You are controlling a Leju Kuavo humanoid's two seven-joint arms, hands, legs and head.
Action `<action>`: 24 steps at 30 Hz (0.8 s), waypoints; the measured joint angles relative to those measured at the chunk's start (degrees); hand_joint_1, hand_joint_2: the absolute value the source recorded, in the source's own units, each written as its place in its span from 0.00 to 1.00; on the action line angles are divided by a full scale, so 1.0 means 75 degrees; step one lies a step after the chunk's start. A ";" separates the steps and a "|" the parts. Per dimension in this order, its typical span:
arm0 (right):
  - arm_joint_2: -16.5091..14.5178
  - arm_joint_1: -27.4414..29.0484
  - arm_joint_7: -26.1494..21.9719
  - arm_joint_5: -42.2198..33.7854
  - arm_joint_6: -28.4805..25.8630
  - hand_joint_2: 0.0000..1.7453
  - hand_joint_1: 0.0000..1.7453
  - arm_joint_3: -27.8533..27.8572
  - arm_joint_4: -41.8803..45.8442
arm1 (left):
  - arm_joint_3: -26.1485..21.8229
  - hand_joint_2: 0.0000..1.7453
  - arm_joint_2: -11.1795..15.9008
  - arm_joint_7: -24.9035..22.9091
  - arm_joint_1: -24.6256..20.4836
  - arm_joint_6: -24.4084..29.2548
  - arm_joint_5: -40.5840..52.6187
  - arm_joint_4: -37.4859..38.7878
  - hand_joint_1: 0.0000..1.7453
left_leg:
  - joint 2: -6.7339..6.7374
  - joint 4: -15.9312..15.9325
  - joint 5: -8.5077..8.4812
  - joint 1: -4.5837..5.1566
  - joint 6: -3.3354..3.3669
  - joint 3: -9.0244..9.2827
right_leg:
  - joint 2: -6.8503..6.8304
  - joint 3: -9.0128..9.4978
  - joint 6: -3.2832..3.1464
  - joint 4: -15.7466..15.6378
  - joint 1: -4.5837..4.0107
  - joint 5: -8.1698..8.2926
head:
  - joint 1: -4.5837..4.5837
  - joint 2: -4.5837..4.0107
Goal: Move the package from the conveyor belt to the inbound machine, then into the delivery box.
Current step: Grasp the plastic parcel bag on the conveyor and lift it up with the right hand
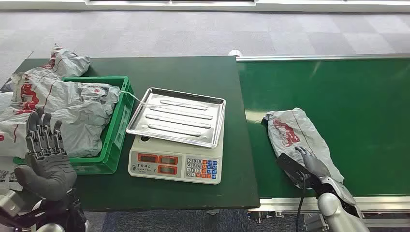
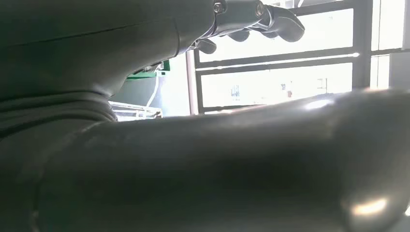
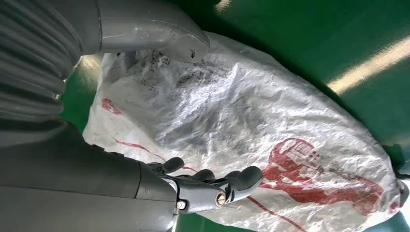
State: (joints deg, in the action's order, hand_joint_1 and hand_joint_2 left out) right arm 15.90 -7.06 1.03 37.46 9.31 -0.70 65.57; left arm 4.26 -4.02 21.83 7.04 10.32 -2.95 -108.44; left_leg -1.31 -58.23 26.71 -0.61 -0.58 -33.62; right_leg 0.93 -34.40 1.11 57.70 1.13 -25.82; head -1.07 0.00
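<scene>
A grey plastic package [image 1: 295,133] with red print lies on the green conveyor belt [image 1: 348,106], near its front left corner. My right hand [image 1: 309,166] is over the package's near end. In the right wrist view the thumb and fingers are both over the top of the package [image 3: 270,125], the fingers [image 3: 217,188] fairly straight; the bag lies flat on the belt. My left hand [image 1: 46,154] is raised at the table's front left, fingers upright and apart, holding nothing. The left wrist view shows that hand [image 2: 193,159] close up.
A white scale [image 1: 176,164] with a steel tray [image 1: 217,123] stands mid-table, left of the belt. A green crate [image 1: 118,130] left of it is piled with grey packages [image 1: 72,106], which spill past the table's left edge. The dark green table [image 1: 193,72] is bare behind the scale.
</scene>
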 joint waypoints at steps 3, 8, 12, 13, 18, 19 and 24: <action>-0.0067 0.0017 0.0000 0.0013 -0.0036 1.00 0.00 -0.0053 -0.0011 | 0.0000 0.00 0.0000 -0.0006 0.0007 -0.0018 -0.0017 0.0019 0.00 | 0.0001 0.0000 0.0000 0.0000 0.0000 0.0000 | 0.0001 0.0000 0.0000 0.0000 0.0000 0.0000 | 0.0000 0.0000; -0.0190 0.0064 0.0003 0.0027 -0.0079 1.00 0.00 -0.0087 -0.0012 | 0.0000 0.00 -0.0003 -0.0004 0.0020 -0.0026 -0.0018 0.0044 0.00 | 0.0001 0.0000 0.0001 0.0000 0.0000 -0.0002 | 0.0002 -0.0002 0.0000 0.0000 0.0003 -0.0001 | 0.0000 0.0000; -0.0236 0.0074 0.0003 0.0029 -0.0090 1.00 0.00 -0.0087 -0.0011 | 0.0000 0.00 -0.0003 -0.0005 0.0022 -0.0027 -0.0018 0.0055 0.00 | 0.0001 0.0000 0.0001 0.0000 0.0001 -0.0002 | 0.0002 -0.0002 0.0000 0.0000 0.0004 -0.0001 | 0.0000 0.0000; -0.0244 0.0077 0.0003 0.0029 -0.0092 1.00 0.00 -0.0087 -0.0011 | 0.0000 0.00 -0.0003 -0.0004 0.0022 -0.0027 -0.0018 0.0058 0.00 | 0.0001 0.0000 0.0001 0.0000 0.0001 -0.0002 | 0.0001 -0.0002 0.0000 0.0000 0.0004 -0.0001 | 0.0000 0.0000; -0.0268 0.0098 0.0003 0.0029 -0.0099 1.00 0.00 -0.0087 -0.0012 | 0.0000 0.00 -0.0003 -0.0005 0.0023 -0.0029 -0.0018 0.0063 0.00 | 0.0001 0.0000 0.0001 0.0000 0.0000 -0.0001 | 0.0001 -0.0001 0.0000 0.0000 0.0003 0.0000 | 0.0000 0.0000; -0.0273 0.0100 0.0005 0.0032 -0.0100 1.00 0.00 -0.0087 -0.0011 | 0.0000 0.00 -0.0003 -0.0004 0.0023 -0.0033 -0.0018 0.0063 0.00 | 0.0001 0.0000 0.0001 0.0000 0.0000 -0.0001 | 0.0001 -0.0001 0.0000 0.0000 0.0003 0.0000 | 0.0000 0.0000; -0.0302 0.0135 0.0064 0.0183 -0.0109 1.00 0.00 -0.0087 -0.0008 | 0.0000 0.00 -0.0015 -0.0010 0.0022 -0.0115 -0.0018 0.0085 0.00 | 0.0001 0.0000 0.0000 0.0000 0.0000 -0.0001 | 0.0001 -0.0001 0.0000 0.0000 0.0002 0.0000 | 0.0000 0.0000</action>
State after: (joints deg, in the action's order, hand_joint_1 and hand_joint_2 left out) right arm 13.64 -6.04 1.51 38.84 8.49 -1.36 65.51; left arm 4.26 -4.13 21.75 7.21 9.45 -3.08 -107.80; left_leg -1.30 -58.23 26.71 -0.61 -0.58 -33.62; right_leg 0.94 -34.41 1.10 57.70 1.15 -25.82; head -1.07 0.00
